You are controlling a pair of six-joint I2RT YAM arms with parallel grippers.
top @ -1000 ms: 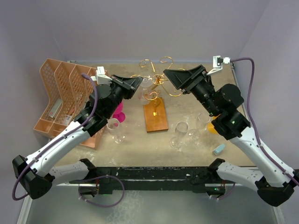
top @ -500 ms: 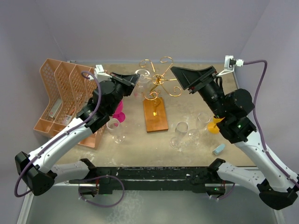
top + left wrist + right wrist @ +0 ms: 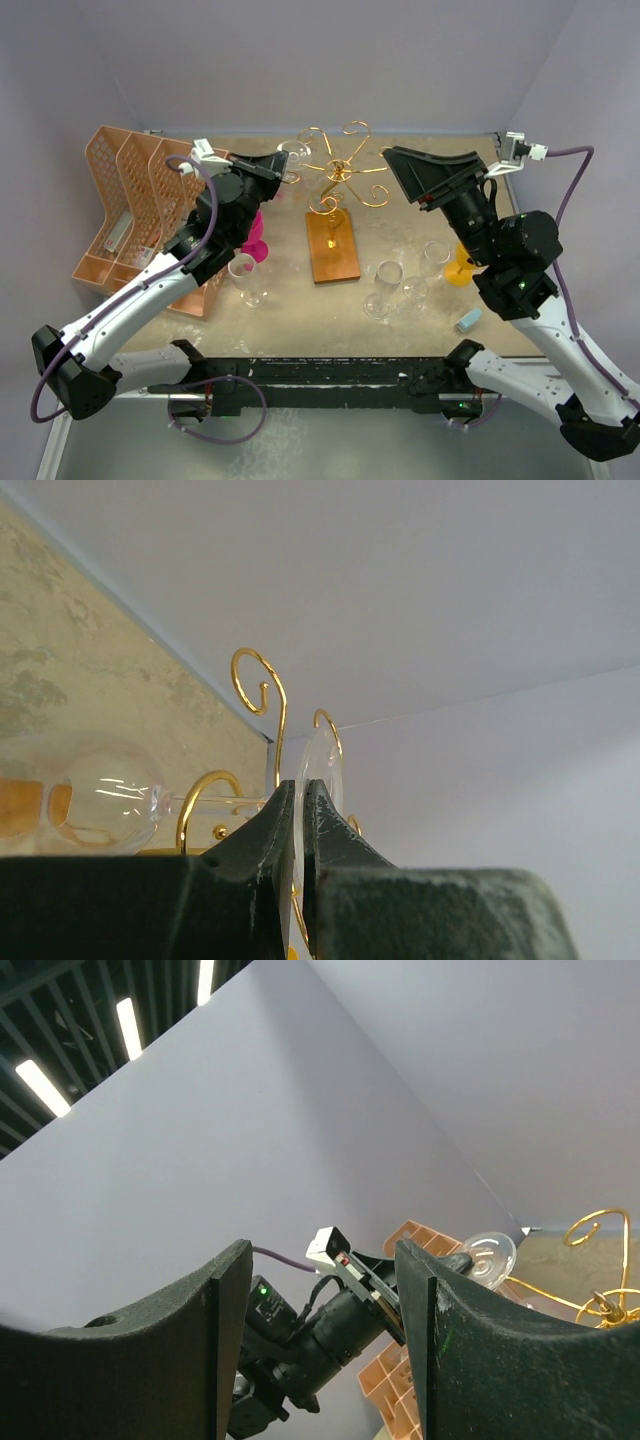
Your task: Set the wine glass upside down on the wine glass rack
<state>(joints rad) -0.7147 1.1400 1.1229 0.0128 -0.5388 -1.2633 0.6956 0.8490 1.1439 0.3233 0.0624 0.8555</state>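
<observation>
**Glass held by its foot, just left of the rack**

The left end effector (image 3: 284, 168) is pressed together on the foot of the wine glass (image 3: 293, 153). In the left wrist view the thin foot disc stands edge-on between the two fingers (image 3: 270, 830). The stem runs away from the disc to the bowl, which shows against the tabletop (image 3: 60, 630). So the long axis goes from the fingers out to the bowl, and the bowl seems lower than the foot; the exact tilt I cannot tell.

The glass is in the air, just beside the curled arms on the left side of the wine glass rack (image 3: 340, 172). One gold curl shows close behind the stem. The right end effector (image 3: 402, 165) is spread and holds nothing, on the other side of the rack.

The left arm is the nearer one. I judge that the coming move is a short travel to the front, to slide the stem into a curl until the foot rests on the wire.
</observation>
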